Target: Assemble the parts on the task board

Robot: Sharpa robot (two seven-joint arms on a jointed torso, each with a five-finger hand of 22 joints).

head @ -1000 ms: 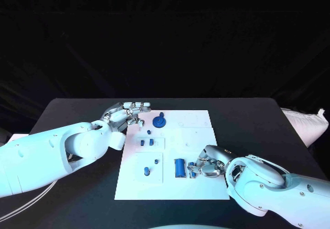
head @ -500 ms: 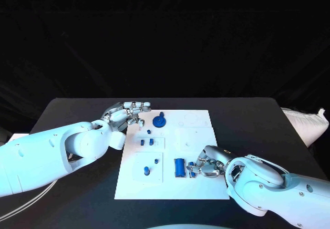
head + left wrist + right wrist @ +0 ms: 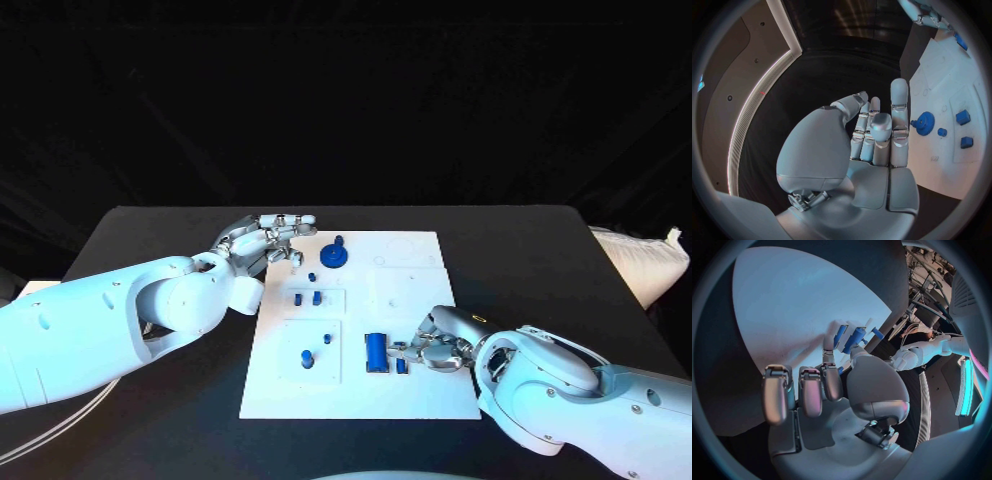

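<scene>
1. Head view: the white rectangular task board (image 3: 411,390) lies in the middle of the black table (image 3: 548,260). The silver left hand (image 3: 268,237) hangs over the board's far left corner, fingers mostly straight, one bent in, and holding nothing, just beside a round blue gear-like part (image 3: 333,257). Two small blue pegs (image 3: 306,298) stand in a raised tile at mid-board, and two more small blue pieces (image 3: 315,350) sit on the tile nearer the robot. The silver right hand (image 3: 440,350) hangs over the board's near right part, its fingertips at a small blue block (image 3: 401,364) that lies just beside a long blue bar (image 3: 376,351); I cannot tell whether the block is pinched or merely touched.

2. Left wrist view: the left hand (image 3: 873,145) stands with fingers upright and close together, empty. The blue gear (image 3: 925,122) and small blue pieces (image 3: 963,117) lie on the white board beyond it.

3. Right wrist view: the right hand (image 3: 826,395) has its fingers curled in above the board, blue parts (image 3: 851,336) at the fingertips.
</scene>
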